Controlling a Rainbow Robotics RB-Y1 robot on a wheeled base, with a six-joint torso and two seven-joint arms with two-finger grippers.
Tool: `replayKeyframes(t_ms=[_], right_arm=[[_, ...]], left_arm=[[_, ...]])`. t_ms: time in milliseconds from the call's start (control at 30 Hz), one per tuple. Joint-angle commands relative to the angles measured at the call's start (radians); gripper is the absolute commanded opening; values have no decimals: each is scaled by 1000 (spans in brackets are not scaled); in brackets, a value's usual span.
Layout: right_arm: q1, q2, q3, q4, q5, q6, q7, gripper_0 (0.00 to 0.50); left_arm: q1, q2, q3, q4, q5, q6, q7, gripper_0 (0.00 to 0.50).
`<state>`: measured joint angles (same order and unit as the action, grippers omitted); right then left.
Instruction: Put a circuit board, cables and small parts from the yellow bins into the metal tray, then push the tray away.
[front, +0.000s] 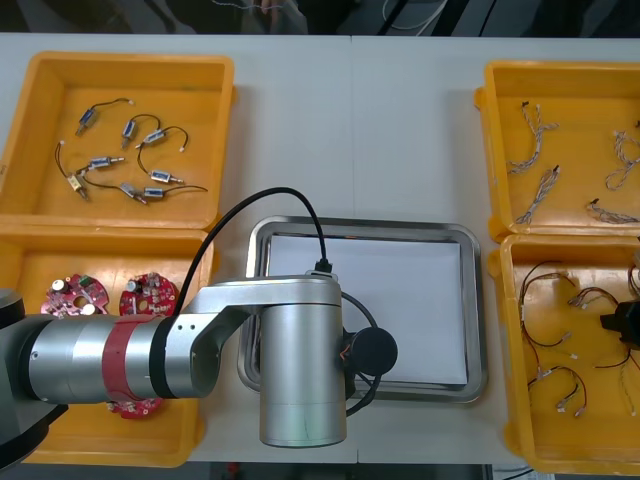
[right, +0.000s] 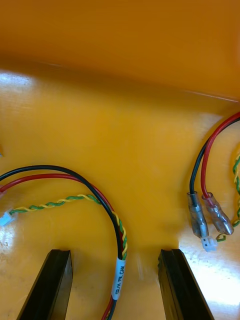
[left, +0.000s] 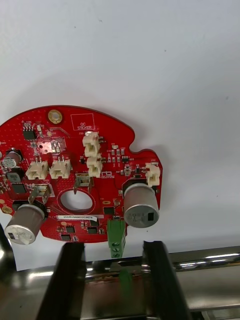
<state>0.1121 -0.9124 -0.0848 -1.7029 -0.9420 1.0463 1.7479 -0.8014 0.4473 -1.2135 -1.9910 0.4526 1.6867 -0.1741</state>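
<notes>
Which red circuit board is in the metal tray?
The circuit board before the open left gripper, on the metal tray's white inside; the other boards lie in the near-left yellow bin.

Round red circuit board: white printed box by the gold-ringed hole reads "QC STICKER". White sleeve label on black-red-yellow cable: print only partly legible.

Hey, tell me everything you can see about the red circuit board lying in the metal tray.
The circuit board is round, red and flat, with a notched edge and a hole near its middle. It carries two silver cylinders, white connectors, black chips and a green terminal block. It lies face up on the white inside of the tray, near its shiny rim. The left gripper is open, its fingers either side of the green block, seemingly not touching.
</notes>
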Motion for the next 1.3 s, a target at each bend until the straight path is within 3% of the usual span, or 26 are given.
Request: replayKeyframes(t_ms=[33, 233, 333, 367, 400, 467, 767, 967, 1300], right_arm=[[29, -26, 33, -7, 8, -9, 25, 500], [29, -26, 42, -7, 9, -9, 27, 483], [29, -26, 45, -7, 3, -9, 28, 254], [29, -26, 45, -7, 2, -11, 28, 119], [29, -26, 45, -7, 2, -9, 30, 43], [29, -26, 45, -12, 2, -11, 30, 0], [29, -26, -10, -101, -8, 37, 24, 0], [31, -26, -130, -211, -18, 198, 18, 0], [31, -26, -276, -392, -49, 445, -4, 0]], left_arm=[[-2, -29, -12, -11, -17, -13, 68, 500], [-2, -25, -12, -15, -22, -13, 77, 500], [-2, -18, -12, -31, -31, -13, 85, 500], [-4, -13, -8, -42, -34, -9, 85, 500], [-2, -7, 0, -54, -32, -2, 85, 500], [-2, 4, 23, -75, -23, 5, 82, 500], [-4, 77, 190, -135, 71, 45, 42, 500], [-4, 136, 295, -135, 115, 71, -45, 500], [-4, 229, 535, -138, 264, 165, -179, 500]])
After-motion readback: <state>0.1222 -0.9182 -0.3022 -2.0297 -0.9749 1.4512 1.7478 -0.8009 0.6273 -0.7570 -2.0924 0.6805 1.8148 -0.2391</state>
